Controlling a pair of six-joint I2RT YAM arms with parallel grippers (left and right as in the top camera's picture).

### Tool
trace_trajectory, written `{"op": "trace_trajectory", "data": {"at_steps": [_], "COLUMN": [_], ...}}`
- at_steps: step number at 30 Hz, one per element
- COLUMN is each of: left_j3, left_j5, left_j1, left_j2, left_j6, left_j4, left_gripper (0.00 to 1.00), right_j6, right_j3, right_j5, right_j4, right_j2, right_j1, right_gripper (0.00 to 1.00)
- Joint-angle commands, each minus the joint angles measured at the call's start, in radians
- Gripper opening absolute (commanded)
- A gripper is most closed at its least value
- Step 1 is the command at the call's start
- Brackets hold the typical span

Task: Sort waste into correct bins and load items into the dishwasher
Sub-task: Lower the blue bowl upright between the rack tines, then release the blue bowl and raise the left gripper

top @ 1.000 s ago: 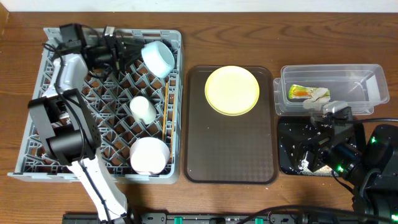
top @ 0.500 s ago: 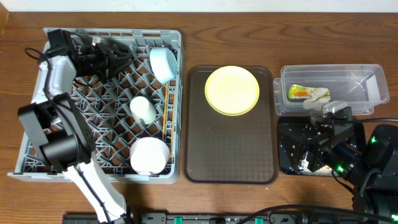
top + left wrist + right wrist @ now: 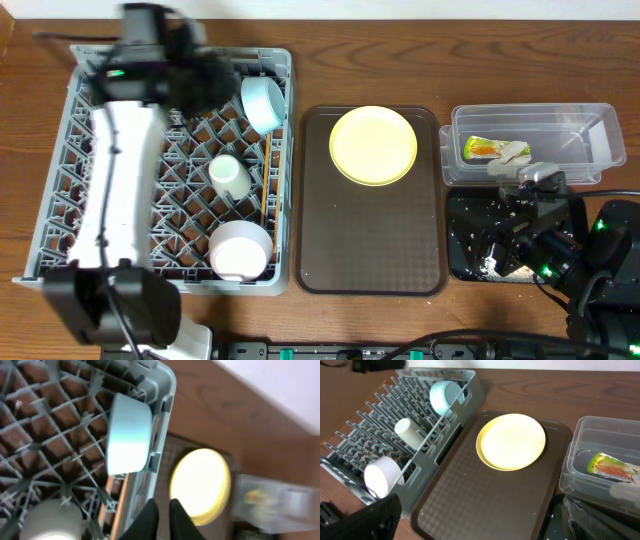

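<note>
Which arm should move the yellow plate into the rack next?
Left, probably: the left end effector, shut and empty, hangs over the rack edge with the yellow plate just beyond. The right end effector is open but parked over the black tray.

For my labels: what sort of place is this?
Probably a staged dish-clearing station, not a real kitchen: a grey plastic dish rack, a round yellow plate on a brown tray, all on a wooden table.

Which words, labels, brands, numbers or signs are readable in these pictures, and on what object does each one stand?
None can be read in any view.
The snack wrapper in the clear tub carries coloured print, but it is too small and blurred to read.
The grey dish rack, yellow plate and brown tray show no writing.
</note>
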Motion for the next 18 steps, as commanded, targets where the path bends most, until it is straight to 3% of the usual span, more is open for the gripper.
{"op": "trace_trajectory", "data": {"at_steps": [1,7,14,18], "left_j3": [0.001,0.001,0.001,0.003], "left_j5": [-0.292,-0.406,-0.505,-0.670], "left_j1": [-0.165,-0.271,-0.242,-0.200], "left_j2": [0.066,0.192,0.300,0.287], "left_j6": [0.027,0.027,0.093,0.101], "left_j4": [0.043,0.131,0.127,0.045], "left_gripper": [0.08,0.08,0.08,0.08], "right_j6": [-0.008,-0.008,-0.008,-0.008], "right_j3": [0.011,0.011,0.011,0.011], "right_j5": [0.003,0.003,0.003,0.003], "right_j4": [-0.002,-0.002,-0.008,-0.008], "right_j2": [-0.003,-0.003,-0.003,-0.003], "right_j1": [0.010,0.010,0.010,0.010], "right_gripper": [0.99,0.99,0.99,0.99]}}
